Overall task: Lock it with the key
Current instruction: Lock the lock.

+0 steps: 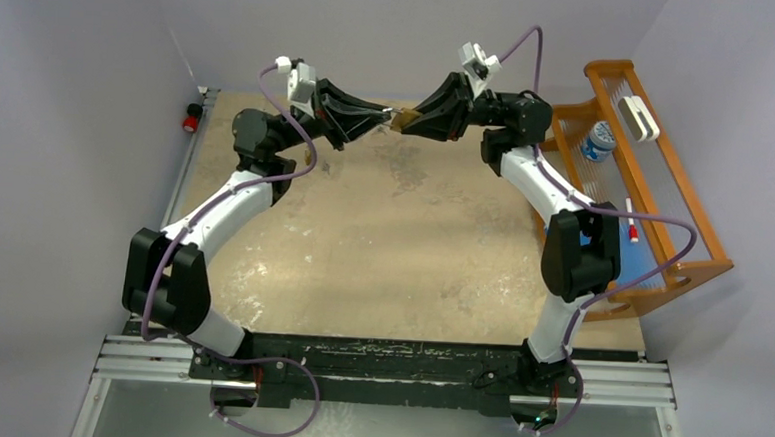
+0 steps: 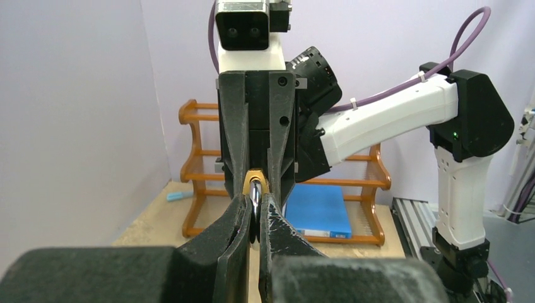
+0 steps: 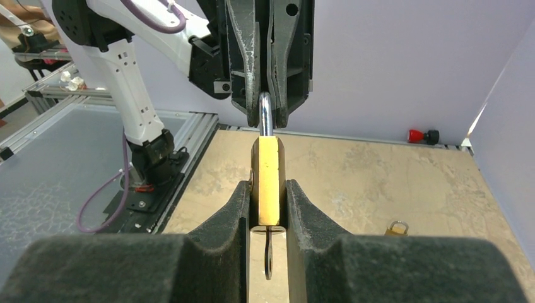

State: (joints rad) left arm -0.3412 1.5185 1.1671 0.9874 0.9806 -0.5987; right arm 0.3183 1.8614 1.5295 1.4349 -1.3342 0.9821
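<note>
Above table [image 1: 392, 239], padlock [image 3: 268, 180] with key [image 3: 268, 252]

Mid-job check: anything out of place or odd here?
A second small padlock lies loose on the table. Otherwise nothing stands out: right gripper clamps the brass padlock, left gripper pinches its shackle, and the key hangs beneath.

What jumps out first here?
Mid-air over the far edge of the table, the right gripper clamps a brass padlock by its body while the left gripper pinches its shackle. A key sticks out of its keyhole end; a second small padlock lies on the table.
</note>
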